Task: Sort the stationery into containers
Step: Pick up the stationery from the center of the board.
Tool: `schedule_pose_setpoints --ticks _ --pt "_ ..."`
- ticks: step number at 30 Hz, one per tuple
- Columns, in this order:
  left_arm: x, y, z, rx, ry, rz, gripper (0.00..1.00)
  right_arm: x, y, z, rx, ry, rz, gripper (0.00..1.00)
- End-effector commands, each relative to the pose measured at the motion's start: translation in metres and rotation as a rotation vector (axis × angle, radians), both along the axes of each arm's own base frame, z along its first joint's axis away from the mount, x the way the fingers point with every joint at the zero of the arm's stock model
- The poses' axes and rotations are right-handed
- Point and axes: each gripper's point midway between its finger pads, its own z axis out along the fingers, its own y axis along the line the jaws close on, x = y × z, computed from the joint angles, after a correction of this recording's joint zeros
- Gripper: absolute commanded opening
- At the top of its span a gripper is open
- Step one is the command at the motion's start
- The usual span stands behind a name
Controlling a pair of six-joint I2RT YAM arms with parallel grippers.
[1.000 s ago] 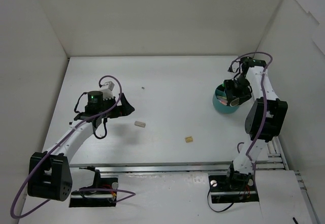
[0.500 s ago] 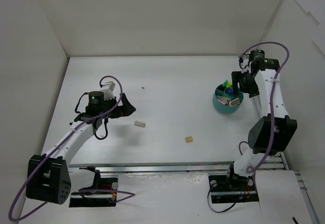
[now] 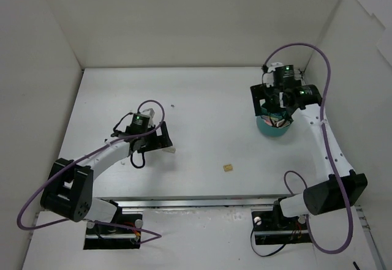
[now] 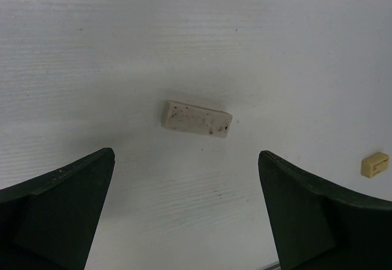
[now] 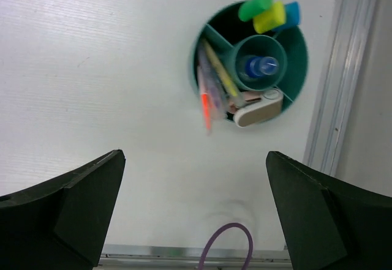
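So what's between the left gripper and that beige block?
Only bare table lies between the left gripper and the beige block, shown in the left wrist view.

Left end effector (image 4: 185,157) has moved over the beige eraser (image 4: 196,119); right end effector (image 5: 195,157) has opened wide and risen above the teal tub (image 5: 298,62).

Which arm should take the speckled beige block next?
Left. The left gripper hangs open above the beige block, which lies between its jaws in the wrist view. The right gripper is far off, over the teal tub.
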Motion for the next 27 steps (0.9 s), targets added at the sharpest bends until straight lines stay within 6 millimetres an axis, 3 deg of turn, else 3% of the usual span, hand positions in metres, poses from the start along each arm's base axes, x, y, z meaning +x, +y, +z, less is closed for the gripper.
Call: schedule_pose_setpoints --ticks 1,7,8,10,11,13,16,18,24,25,26,27 --pt "0.022 -0.005 0.025 0.08 -0.082 0.054 1.0 0.011 0.022 -0.024 -0.085 0.01 -0.036 0.98" --pt "0.026 -0.019 0.016 0.139 -0.095 -0.037 0.99 -0.016 0.067 -0.081 -0.007 0.119 -0.075 0.98" --pt "0.027 -0.019 0.011 0.152 -0.081 -0.038 1.0 -0.028 0.07 -0.1 -0.001 0.165 -0.058 0.98" --pt "0.024 -0.018 0.005 0.18 -0.055 -0.042 1.0 -0.038 0.083 -0.11 0.044 0.174 -0.032 0.98" --pt "0.023 -0.019 0.003 0.197 -0.05 -0.04 0.99 -0.052 0.086 -0.127 0.05 0.219 -0.006 0.98" --pt "0.021 -0.021 0.002 0.199 -0.049 -0.043 1.0 -0.065 0.107 -0.138 0.11 0.242 0.053 0.98" --pt "0.017 -0.023 0.01 0.167 -0.075 -0.046 0.99 -0.098 0.134 -0.173 0.156 0.331 0.121 0.98" --pt "0.017 -0.022 0.015 0.159 -0.089 -0.037 1.0 -0.106 0.15 -0.188 0.157 0.349 0.152 0.98" --pt "0.007 -0.02 0.026 0.158 -0.118 -0.032 1.0 -0.118 0.164 -0.229 0.113 0.411 0.156 0.95" --pt "0.004 -0.018 0.027 0.16 -0.114 -0.03 1.0 -0.117 0.163 -0.233 0.105 0.414 0.139 0.92" --pt "0.004 -0.016 0.028 0.165 -0.12 -0.021 1.0 -0.118 0.162 -0.236 0.099 0.422 0.135 0.8" --pt "0.001 -0.014 0.028 0.168 -0.118 -0.021 1.0 -0.118 0.161 -0.24 0.092 0.426 0.123 0.76"
